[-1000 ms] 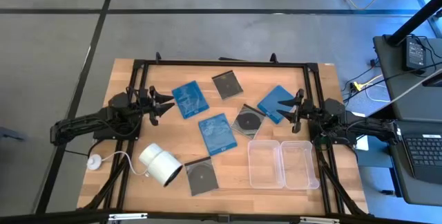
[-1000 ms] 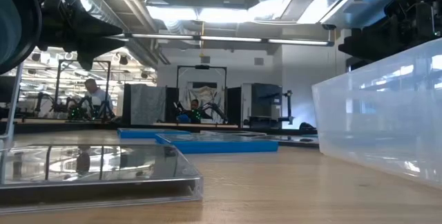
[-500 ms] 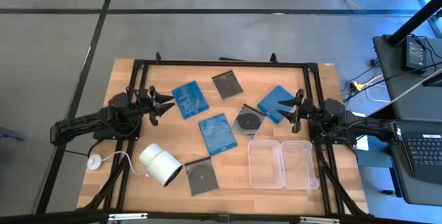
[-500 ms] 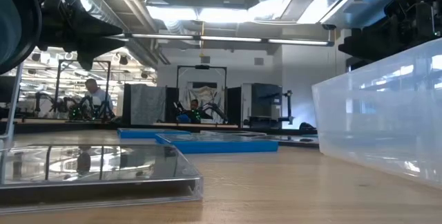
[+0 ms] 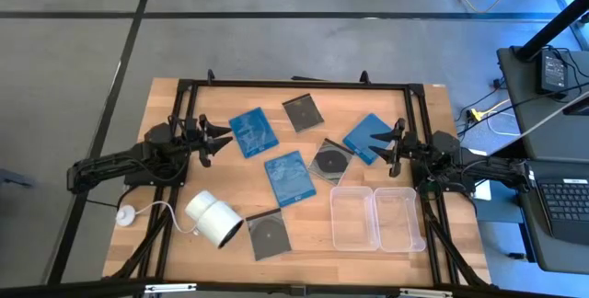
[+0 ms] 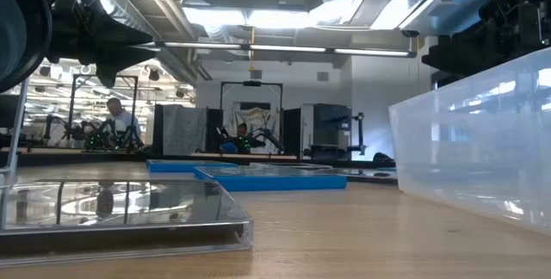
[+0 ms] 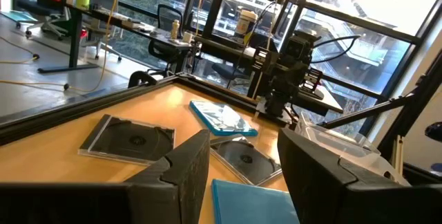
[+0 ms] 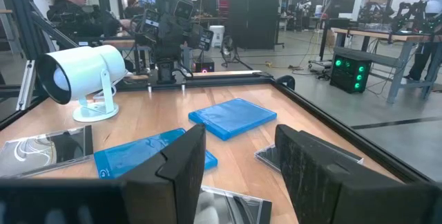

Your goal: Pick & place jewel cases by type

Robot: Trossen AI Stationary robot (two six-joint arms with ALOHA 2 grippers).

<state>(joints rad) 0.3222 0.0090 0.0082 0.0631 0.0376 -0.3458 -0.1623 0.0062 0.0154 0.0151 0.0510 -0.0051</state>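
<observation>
Cases on table: three blue (image 5: 252, 131), three dark (image 5: 304, 112); both pincers (image 5: 224, 139) (image 5: 384, 147) parted, empty.

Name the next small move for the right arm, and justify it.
Probably lower the right gripper onto the blue jewel case just ahead of it. Its fingers stand open and empty, that case is nearest, and both clear trays hold nothing yet. The left gripper waits open.
</observation>
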